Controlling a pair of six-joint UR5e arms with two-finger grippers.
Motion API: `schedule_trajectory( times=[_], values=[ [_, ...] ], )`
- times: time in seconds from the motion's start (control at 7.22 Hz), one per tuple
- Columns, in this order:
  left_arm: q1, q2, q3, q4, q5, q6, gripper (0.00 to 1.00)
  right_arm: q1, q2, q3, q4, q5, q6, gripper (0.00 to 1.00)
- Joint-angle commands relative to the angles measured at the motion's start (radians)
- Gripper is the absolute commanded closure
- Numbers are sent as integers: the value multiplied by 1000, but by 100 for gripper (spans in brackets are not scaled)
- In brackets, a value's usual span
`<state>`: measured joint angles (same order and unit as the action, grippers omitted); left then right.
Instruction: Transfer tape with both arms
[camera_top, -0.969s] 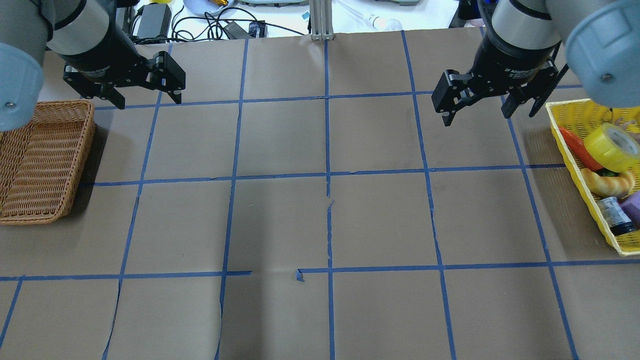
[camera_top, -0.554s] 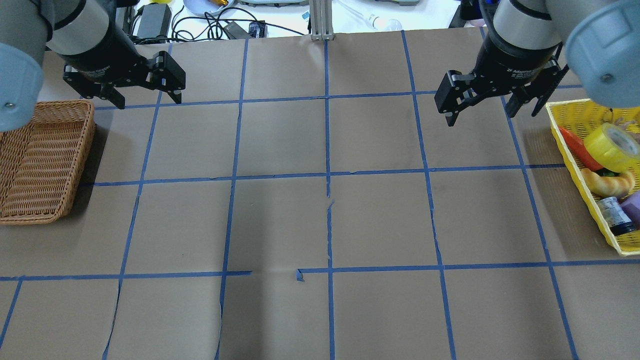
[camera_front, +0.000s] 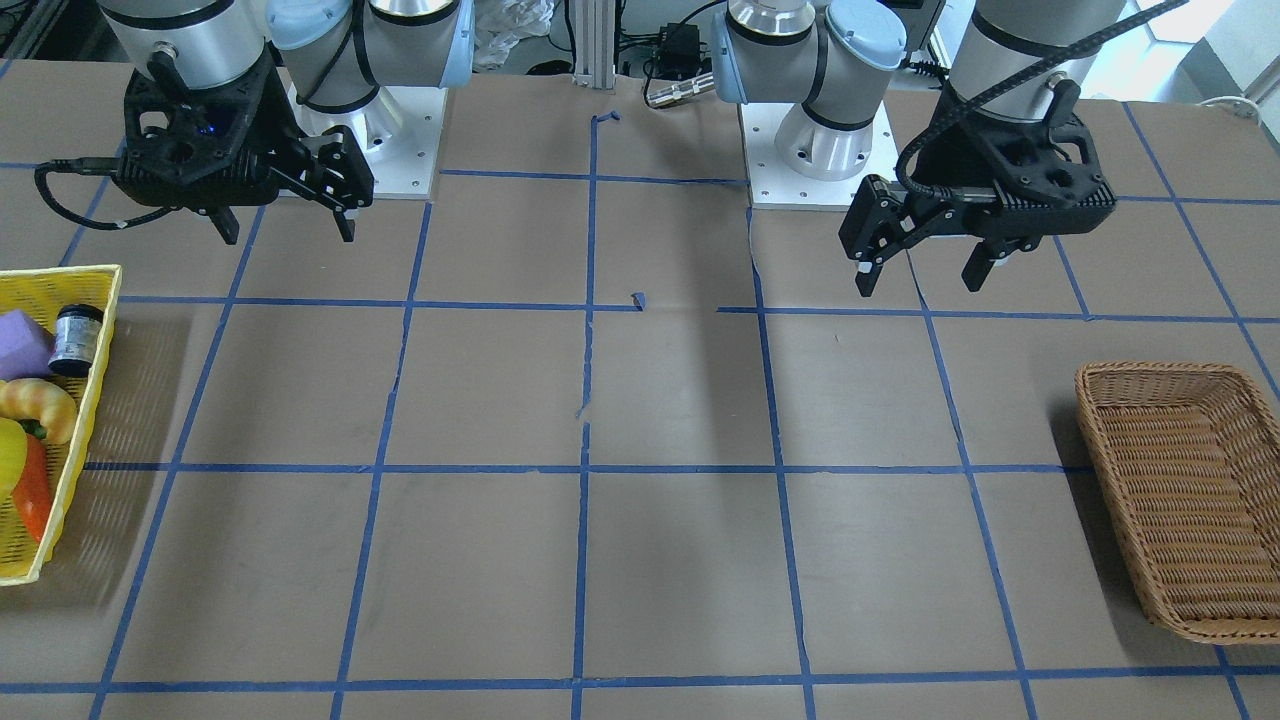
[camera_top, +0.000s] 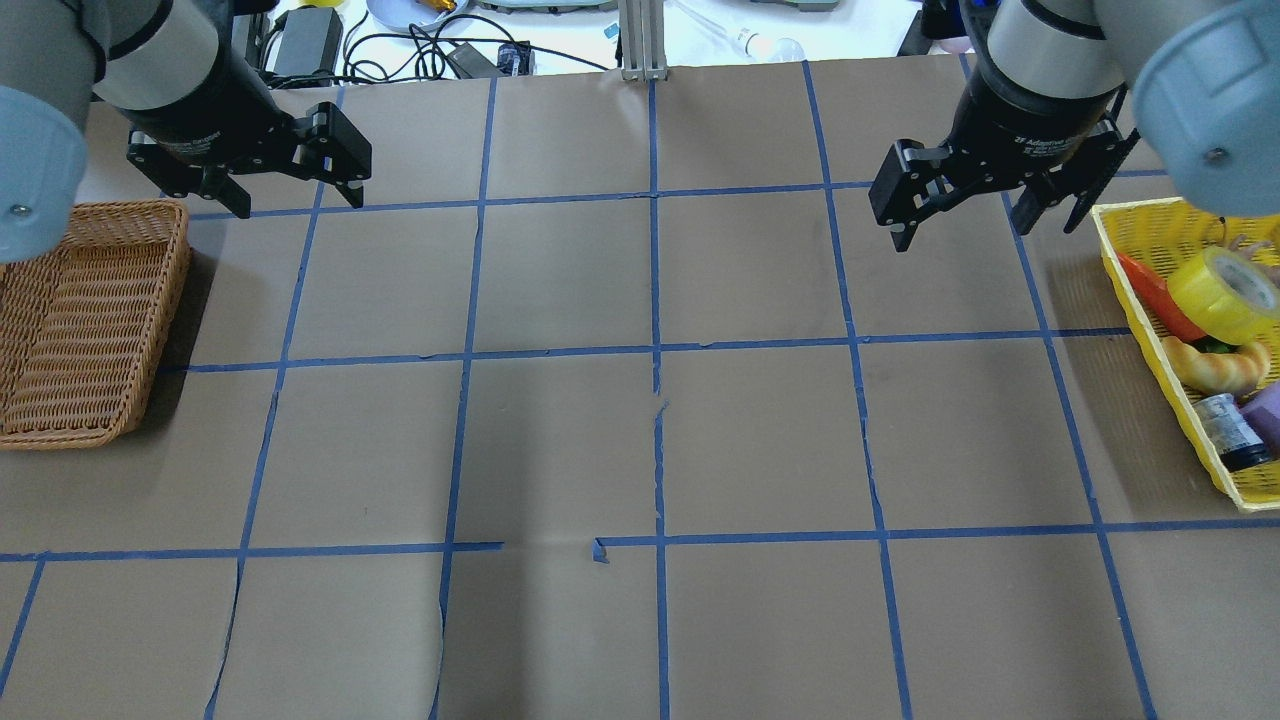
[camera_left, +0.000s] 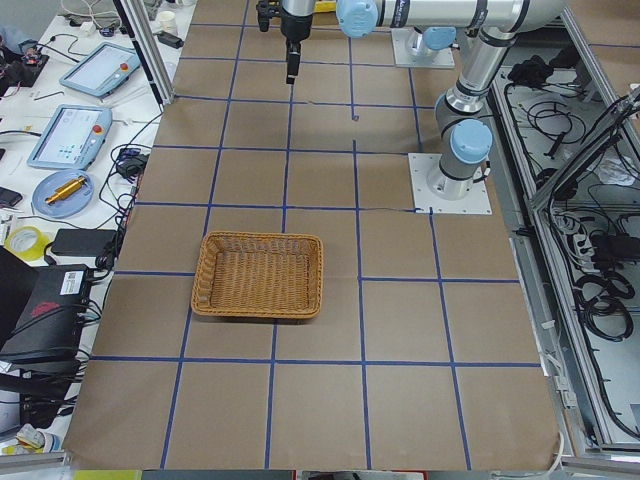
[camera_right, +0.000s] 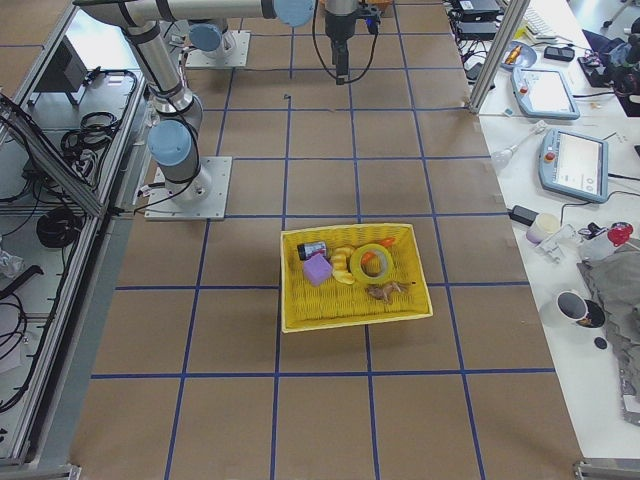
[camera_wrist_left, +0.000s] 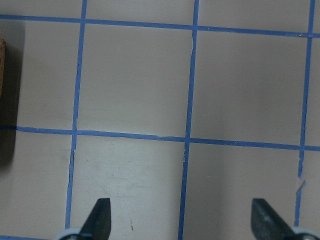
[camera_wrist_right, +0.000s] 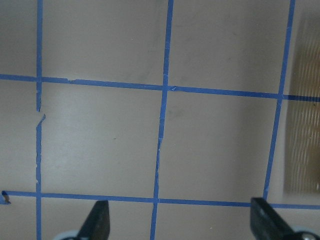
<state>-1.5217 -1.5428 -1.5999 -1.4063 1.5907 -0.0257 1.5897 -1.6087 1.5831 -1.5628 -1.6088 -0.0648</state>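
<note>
So, tape (camera_top: 1222, 293): it lies tilted on top of the other things in the yellow basket (camera_top: 1140, 285), at the end of the worktop (camera_top: 560, 440) on my right side. Neither of my hands touches it.
Basket company: a croissant-shaped bread (camera_top: 1215, 365), a small dark jar (camera_top: 1228, 432) and a purple block (camera_top: 1265, 410) lie next to the tape.
Change since a second ago: my right hand (camera_top: 982, 235) has hardly moved. The tape, both baskets and my left hand (camera_top: 300, 208) sit as they did.
Right hand: its fingers are spread wide with nothing between them. It points down above the bare worktop, just beside the basket's far corner and clear of its rim.
Left hand: its fingers are likewise wide apart and empty. It hangs over a blue grid line (camera_top: 560, 198), near the far corner of the wicker basket (camera_top: 90, 320).
Wrist views: each shows two dark fingertips at the bottom edge, with only brown worktop and blue lines between them.
Arms: both reach in from my side and stay well apart, one at each end of the worktop.
</note>
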Motion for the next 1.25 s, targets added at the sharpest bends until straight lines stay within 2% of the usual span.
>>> schedule_trajectory(
  times=[0.0,1.11],
  values=[
    [0,0,0,1,0,0,0,1,0,0,0,7,-4,0],
    [0,0,0,1,-2,0,0,3,1,0,-3,-3,-1,0]
  ],
)
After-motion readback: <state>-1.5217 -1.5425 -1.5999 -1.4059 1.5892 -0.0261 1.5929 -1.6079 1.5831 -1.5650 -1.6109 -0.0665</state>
